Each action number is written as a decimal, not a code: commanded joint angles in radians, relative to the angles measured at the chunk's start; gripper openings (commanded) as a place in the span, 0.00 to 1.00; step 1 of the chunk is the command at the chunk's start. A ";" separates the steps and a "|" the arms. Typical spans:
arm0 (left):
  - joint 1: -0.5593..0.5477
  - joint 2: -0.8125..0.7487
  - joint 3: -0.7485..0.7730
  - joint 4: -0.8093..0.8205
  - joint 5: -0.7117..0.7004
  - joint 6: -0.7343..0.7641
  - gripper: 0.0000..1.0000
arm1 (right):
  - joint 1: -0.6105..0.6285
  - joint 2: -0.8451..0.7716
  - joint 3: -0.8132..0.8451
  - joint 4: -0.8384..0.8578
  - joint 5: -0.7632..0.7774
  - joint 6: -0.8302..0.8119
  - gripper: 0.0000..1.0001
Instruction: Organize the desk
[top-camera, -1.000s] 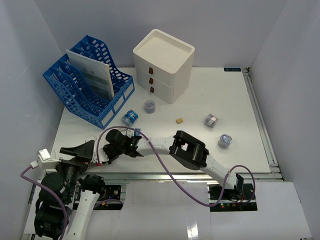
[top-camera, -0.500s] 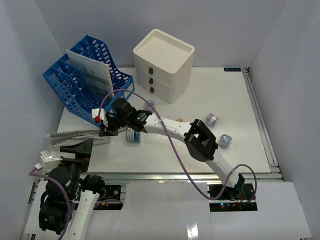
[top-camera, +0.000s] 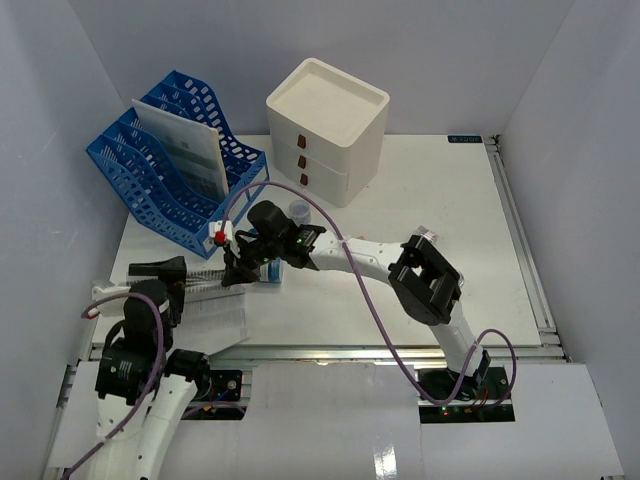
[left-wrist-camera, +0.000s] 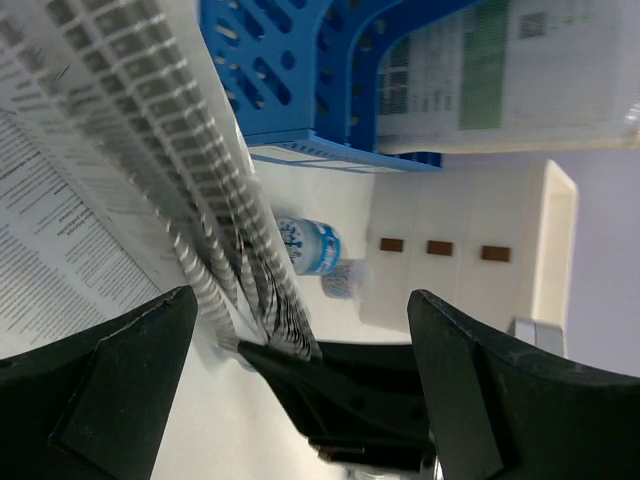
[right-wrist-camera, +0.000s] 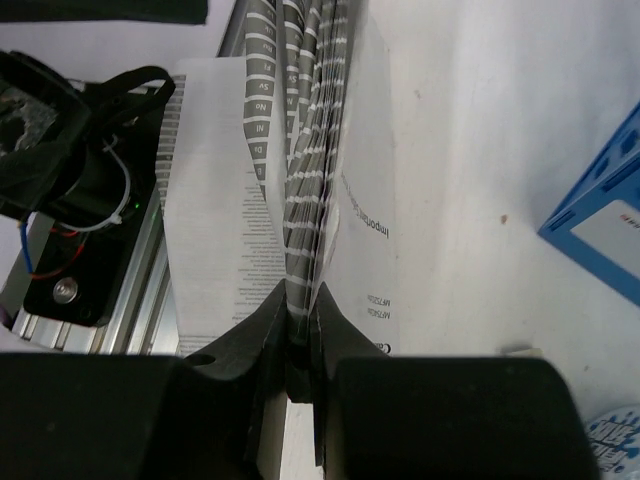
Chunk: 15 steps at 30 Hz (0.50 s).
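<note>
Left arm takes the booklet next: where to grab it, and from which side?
Likely the free end of the booklet, opposite where the right gripper is shut on it. It's a thin fanned stack, and the open left gripper faces it. Come from the left, pinching across its thickness.

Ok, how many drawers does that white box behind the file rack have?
3, stacked on the front of the white box: top drawer, middle drawer, bottom drawer. All three are shut, and none looks hidden.
</note>
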 joint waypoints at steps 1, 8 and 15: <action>0.001 0.137 0.065 -0.056 -0.011 -0.144 0.98 | 0.004 -0.099 -0.038 0.141 -0.045 0.023 0.08; 0.000 0.113 0.109 -0.091 0.018 -0.163 0.98 | 0.002 -0.154 -0.090 0.140 -0.001 -0.020 0.08; 0.001 0.109 0.136 -0.181 0.041 -0.191 0.98 | 0.006 -0.212 -0.114 0.116 -0.029 -0.018 0.08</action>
